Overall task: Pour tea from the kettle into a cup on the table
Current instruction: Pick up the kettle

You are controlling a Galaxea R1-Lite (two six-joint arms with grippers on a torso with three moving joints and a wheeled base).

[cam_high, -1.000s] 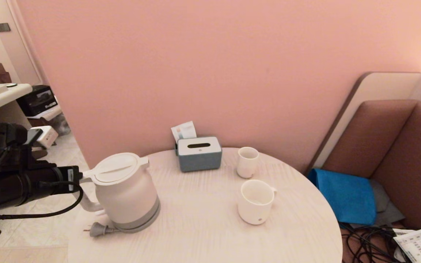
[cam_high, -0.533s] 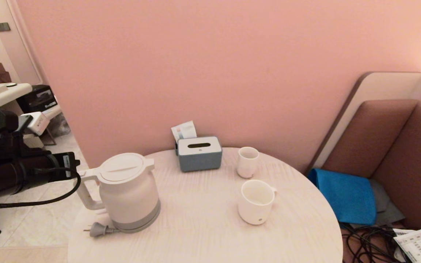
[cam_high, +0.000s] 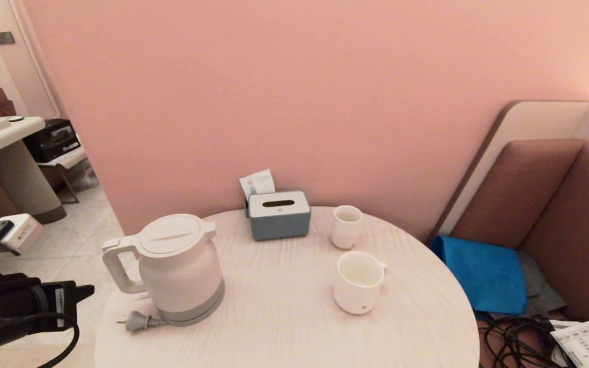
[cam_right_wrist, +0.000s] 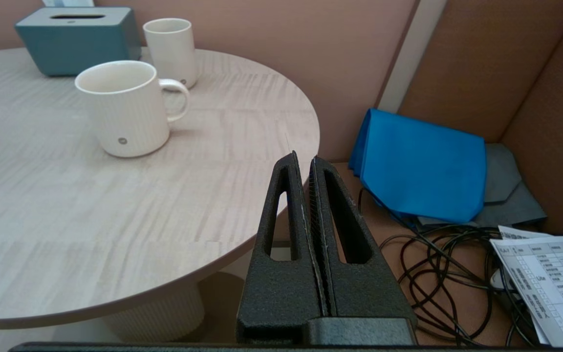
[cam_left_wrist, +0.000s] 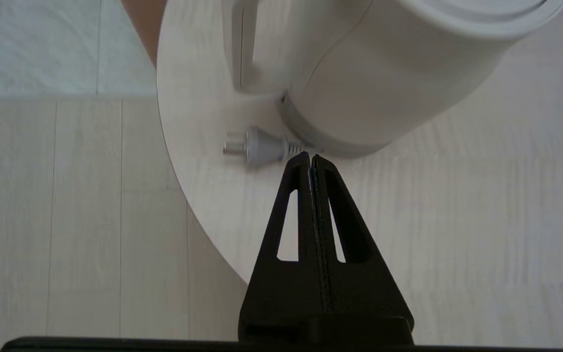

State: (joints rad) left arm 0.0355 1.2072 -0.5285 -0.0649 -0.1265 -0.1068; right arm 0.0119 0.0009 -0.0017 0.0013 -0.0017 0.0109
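1. Left gripper: fingers closed, empty, beside table.
2. Kettle upright; cup well apart.
3. Risk: closed fingers may knock the handle, not grasp it.
4. Right gripper: closed, idle.

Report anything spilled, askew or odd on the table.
No spill or damage shows. The kettle and mug stand upright. One oddity: the kettle's grey plug lies loose on the table near the edge.
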